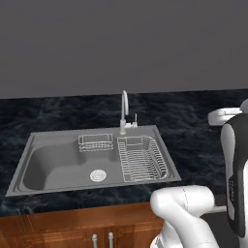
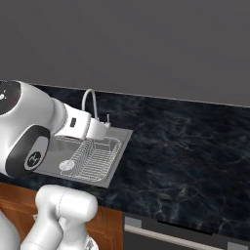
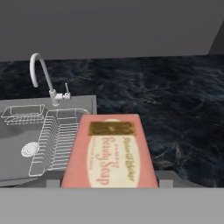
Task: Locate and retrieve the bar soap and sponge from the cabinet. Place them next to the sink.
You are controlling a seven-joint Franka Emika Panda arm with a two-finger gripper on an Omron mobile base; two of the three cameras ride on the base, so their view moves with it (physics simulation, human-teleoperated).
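Note:
My gripper [image 3: 109, 183] is shut on the bar soap [image 3: 109, 151], a flat reddish-pink block with a cream label that fills the bottom middle of the hand view. The soap hangs above the dark counter, just right of the sink [image 3: 13, 144]. The steel sink [image 1: 97, 130] lies in the counter with its curved chrome faucet [image 1: 124, 109] behind it. In the right base view my white hand [image 2: 95, 129] reaches out over the sink's right end [image 2: 122, 141]. The sponge is out of view.
A wire dish rack [image 1: 140, 157] fills the sink's right half, with a small wire basket [image 1: 95, 142] at the back. Black marble counter [image 2: 185, 146] stretches right of the sink. Brown lower doors with short handles [image 1: 101, 240] sit below, and a grey wall stands behind.

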